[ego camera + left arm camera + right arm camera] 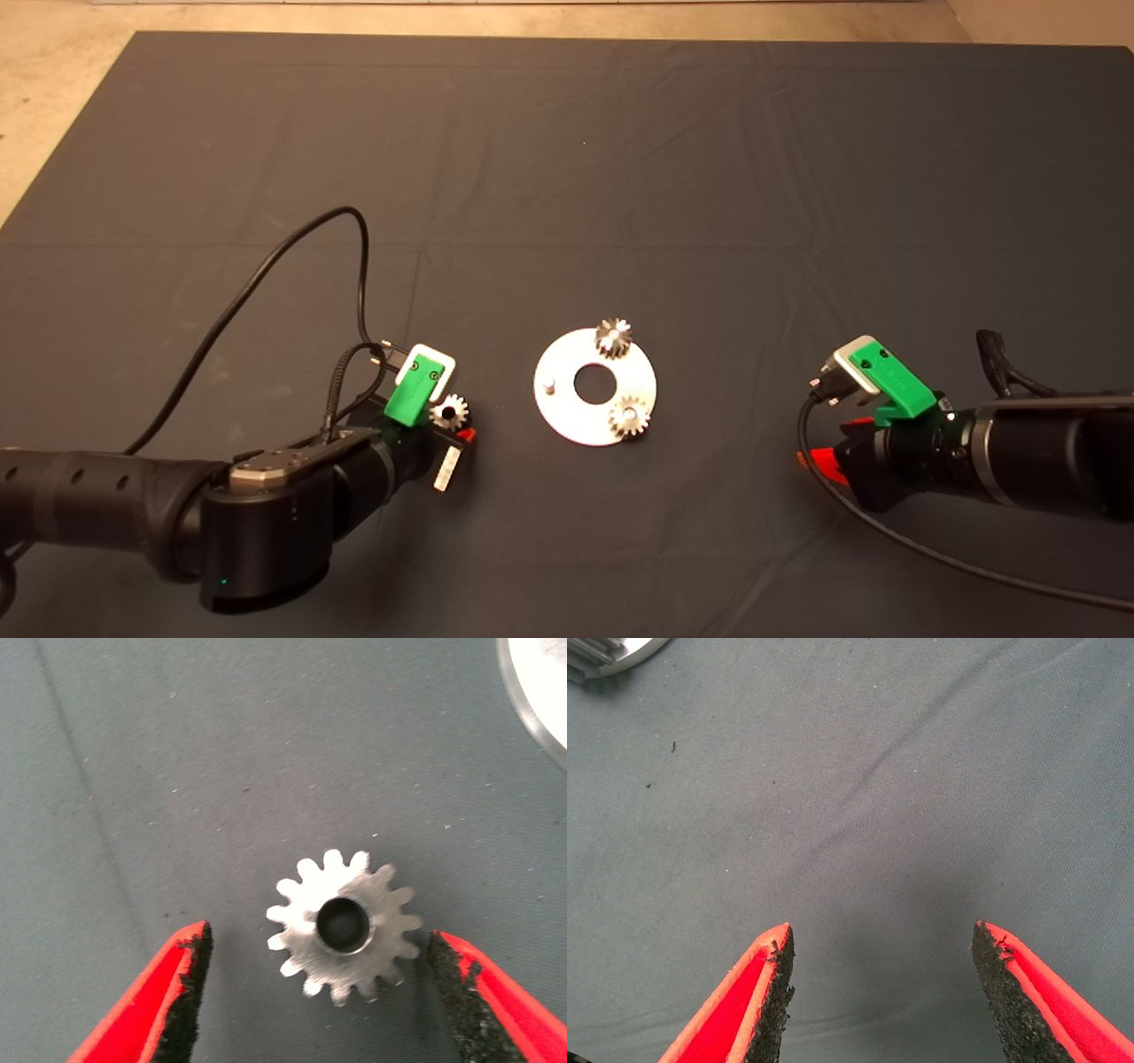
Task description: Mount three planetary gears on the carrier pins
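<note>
A shiny metal disc with a central hole lies mid-mat. Two planetary gears sit on its carrier pins: one at the far edge, one at the near right. One bare pin stands on its left side. The third gear, bright silver, lies flat on the mat left of the disc. My left gripper is open right over it; in the left wrist view the gear lies between the two fingers, which do not touch it. My right gripper is open and empty, right of the disc.
A black cable loops over the mat behind the left arm. Another cable trails from the right arm along the mat's near side. The disc's edge shows in the left wrist view and the right wrist view.
</note>
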Available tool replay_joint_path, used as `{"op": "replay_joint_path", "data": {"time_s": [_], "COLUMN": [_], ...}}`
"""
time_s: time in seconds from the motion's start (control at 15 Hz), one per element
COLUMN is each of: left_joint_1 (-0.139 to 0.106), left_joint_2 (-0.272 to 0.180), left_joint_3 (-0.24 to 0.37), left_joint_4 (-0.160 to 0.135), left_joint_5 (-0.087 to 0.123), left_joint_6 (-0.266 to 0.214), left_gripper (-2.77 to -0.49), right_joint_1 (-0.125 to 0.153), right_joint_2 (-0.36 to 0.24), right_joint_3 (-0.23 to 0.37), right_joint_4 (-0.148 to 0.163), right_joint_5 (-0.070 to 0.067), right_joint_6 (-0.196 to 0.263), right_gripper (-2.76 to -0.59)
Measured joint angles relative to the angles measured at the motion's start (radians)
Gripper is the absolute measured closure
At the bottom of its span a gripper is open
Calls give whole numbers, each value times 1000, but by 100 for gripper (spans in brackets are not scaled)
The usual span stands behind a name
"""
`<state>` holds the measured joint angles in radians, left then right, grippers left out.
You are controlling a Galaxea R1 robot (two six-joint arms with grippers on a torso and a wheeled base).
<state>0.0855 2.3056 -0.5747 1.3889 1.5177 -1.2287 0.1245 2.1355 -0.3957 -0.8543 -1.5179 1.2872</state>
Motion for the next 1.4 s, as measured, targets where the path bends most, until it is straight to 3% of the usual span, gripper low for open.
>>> {"op": "replay_joint_path", "data": {"time_s": [0.27,0.4,0.47,1.0,1.2,1.4], "left_joint_1": [2,22,28,30,30,30], "left_joint_2": [4,7,11,13,12,12], "left_joint_3": [0,-6,-13,-26,-42,-43], "left_joint_4": [19,26,26,39,39,40], "left_joint_5": [-7,-9,-17,-24,-51,-55], "left_joint_6": [0,-1,-1,-1,-1,-1], "left_gripper": [-153,-153,-141,-110,-104,-100], "right_joint_1": [0,0,0,0,0,0], "right_joint_2": [0,0,0,0,0,0], "right_joint_3": [0,0,0,0,0,0], "right_joint_4": [0,0,0,0,0,0], "right_joint_5": [0,0,0,-1,0,0], "right_joint_6": [0,0,0,0,0,0], "right_gripper": [-147,-147,-147,-147,-147,-147]}}
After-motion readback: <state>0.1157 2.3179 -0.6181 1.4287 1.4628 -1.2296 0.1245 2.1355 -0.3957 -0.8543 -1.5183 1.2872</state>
